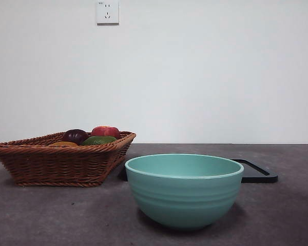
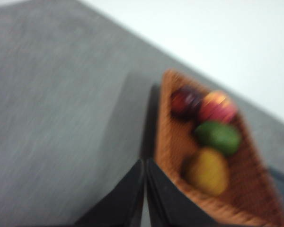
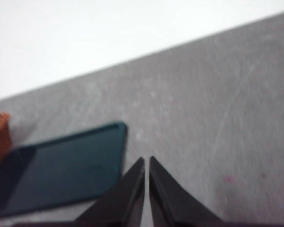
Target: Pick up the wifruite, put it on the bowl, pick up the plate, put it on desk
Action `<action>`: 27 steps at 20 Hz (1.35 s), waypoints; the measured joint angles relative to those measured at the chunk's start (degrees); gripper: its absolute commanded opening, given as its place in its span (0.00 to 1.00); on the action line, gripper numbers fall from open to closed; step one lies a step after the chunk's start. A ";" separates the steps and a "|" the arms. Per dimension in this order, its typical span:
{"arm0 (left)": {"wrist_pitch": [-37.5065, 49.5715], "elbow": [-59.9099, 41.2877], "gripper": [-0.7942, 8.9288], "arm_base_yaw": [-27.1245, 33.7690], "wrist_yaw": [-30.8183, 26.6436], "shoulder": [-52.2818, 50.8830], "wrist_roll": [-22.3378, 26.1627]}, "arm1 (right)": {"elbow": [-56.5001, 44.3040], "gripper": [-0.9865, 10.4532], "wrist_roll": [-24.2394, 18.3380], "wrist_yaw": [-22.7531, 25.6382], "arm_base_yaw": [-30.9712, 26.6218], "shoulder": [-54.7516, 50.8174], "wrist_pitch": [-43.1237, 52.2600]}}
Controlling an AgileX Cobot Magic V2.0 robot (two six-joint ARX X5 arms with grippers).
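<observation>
Currently, left gripper [image 2: 144, 165], jaws pressed together on nothing, hangs just beside the wicker basket [image 2: 236, 189] whose fruit [image 2: 207, 170] lies ahead of its tips, making it the nearer arm, while right gripper [image 3: 146, 163], likewise clenched and empty, waits beside the black tray [image 3: 61, 170]; bowl [image 1: 185, 189] stands empty on the desk [image 1: 51, 215].

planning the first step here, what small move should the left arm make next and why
Probably open the left gripper and lower it toward a fruit, say the yellow fruit, in the basket. Its jaws look shut above the basket's edge, all four fruits lie in the basket, and the bowl looks empty. The right gripper waits, also shut, near the black tray.
</observation>
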 measured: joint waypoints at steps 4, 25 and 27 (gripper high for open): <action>0.42 5.40 0.09 0.00 0.24 0.70 -0.87 | 5.27 0.09 0.17 -0.02 0.00 0.17 -2.54; -19.17 37.90 0.09 -0.96 25.51 28.96 11.45 | 45.44 0.09 -10.60 -15.30 0.46 29.97 -35.30; -23.32 40.54 0.09 -1.97 26.77 31.28 14.08 | 47.93 0.09 -12.52 -16.04 1.46 32.41 -37.73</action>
